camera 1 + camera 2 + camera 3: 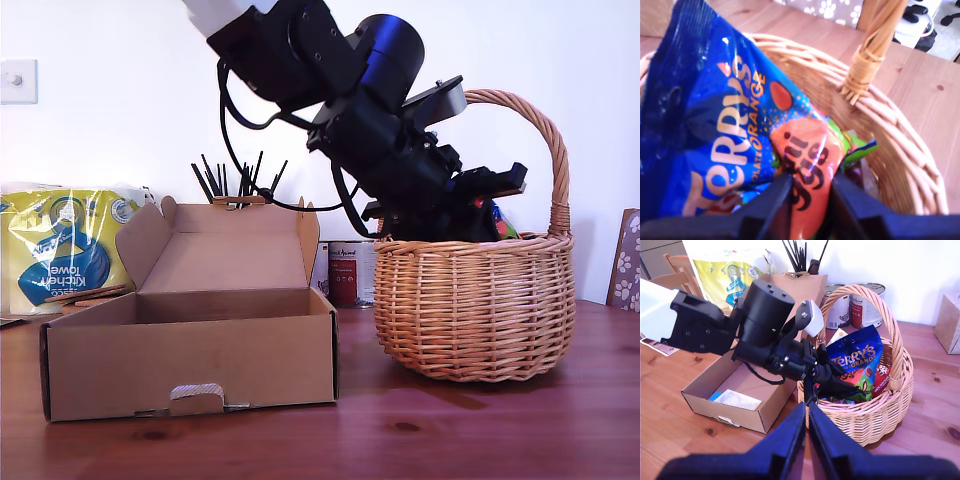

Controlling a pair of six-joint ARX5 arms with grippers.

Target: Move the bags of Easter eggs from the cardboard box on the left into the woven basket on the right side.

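Jaws of my first gripper clamped on the orange lower corner of the blue bag, held inside the woven basket, rest of bag fanning up away from the tips. Bag looks light, crinkly, slippery film, lumpy contents, so prob best pinched at a seam/corner as now; a squeeze could crack eggs. My second gripper: jaws together, holding nothing, above the bench short of basket. Cardboard box beside basket.

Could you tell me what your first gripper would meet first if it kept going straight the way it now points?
Probably the basket's contents: my first gripper, its jaws shut on the dark blue bag, points down into the woven basket, where other bags lie just ahead. Depth beyond them is unclear.
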